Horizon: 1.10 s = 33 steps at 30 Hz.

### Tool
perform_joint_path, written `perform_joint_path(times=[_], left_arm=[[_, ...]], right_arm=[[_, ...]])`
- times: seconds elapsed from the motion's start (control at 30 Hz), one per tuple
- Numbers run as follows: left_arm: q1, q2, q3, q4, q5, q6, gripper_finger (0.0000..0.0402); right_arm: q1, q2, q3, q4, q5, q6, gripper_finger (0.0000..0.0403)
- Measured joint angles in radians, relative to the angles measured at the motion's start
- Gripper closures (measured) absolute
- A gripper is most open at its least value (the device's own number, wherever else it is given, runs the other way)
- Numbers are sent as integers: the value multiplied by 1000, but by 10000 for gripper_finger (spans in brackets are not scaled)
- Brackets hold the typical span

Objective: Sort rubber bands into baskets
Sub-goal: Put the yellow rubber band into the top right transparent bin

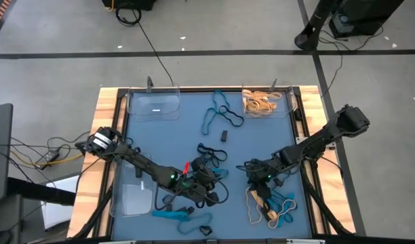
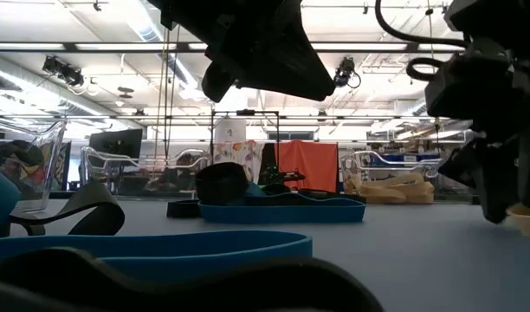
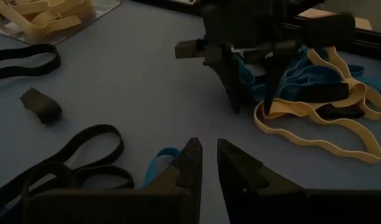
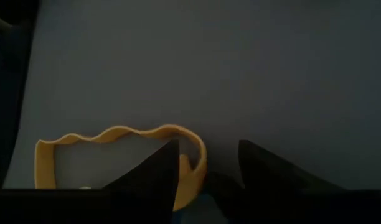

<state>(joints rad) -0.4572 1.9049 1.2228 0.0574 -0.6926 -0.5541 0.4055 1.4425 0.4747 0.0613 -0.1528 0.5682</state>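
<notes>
Rubber bands lie scattered on the blue mat. Black ones (image 1: 211,152) are in the middle and teal ones (image 1: 218,112) lie farther back. A mixed tan, teal and black pile (image 1: 272,207) lies near right. My right gripper (image 1: 258,179) stands open over that pile's far edge, pointing down. The curved end of a tan band (image 4: 116,135) lies between its fingers. My left gripper (image 3: 209,155) hovers over the black bands at mid-table, with a narrow gap and nothing in it. Clear baskets stand far left (image 1: 153,105), near left (image 1: 133,196) and far right (image 1: 282,102), the last holding tan bands (image 1: 262,103). My right gripper has the tan band's curved end (image 4: 200,163) in the gap between its open fingers, coming from above at a slant. The band stands on its edge on the mat. I cannot tell whether a finger touches it.
A small dark block (image 1: 223,135) lies on the mat behind the black bands. Teal bands (image 1: 173,215) and a black one (image 1: 205,230) lie by the near edge. Wooden rails (image 1: 106,115) border the mat. The two grippers stand close together at mid-table.
</notes>
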Motion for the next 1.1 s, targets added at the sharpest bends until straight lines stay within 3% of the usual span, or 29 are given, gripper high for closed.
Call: perform_joint_path(times=[0.2,0.43,0.77,0.97,1.1], left_arm=[[9,0,0,3,0,-1,349],[13,0,0,4,0,-1,349],[12,0,0,5,0,-2,349],[12,0,0,5,0,-3,349],[12,0,0,5,0,-2,349]], right_arm=[[17,53,3,52,5,-12,280],[17,41,2,47,-9,-75,386],[17,-72,83,44,66,-214,390],[12,-193,131,18,180,-273,390],[3,-293,146,-33,197,-270,387]])
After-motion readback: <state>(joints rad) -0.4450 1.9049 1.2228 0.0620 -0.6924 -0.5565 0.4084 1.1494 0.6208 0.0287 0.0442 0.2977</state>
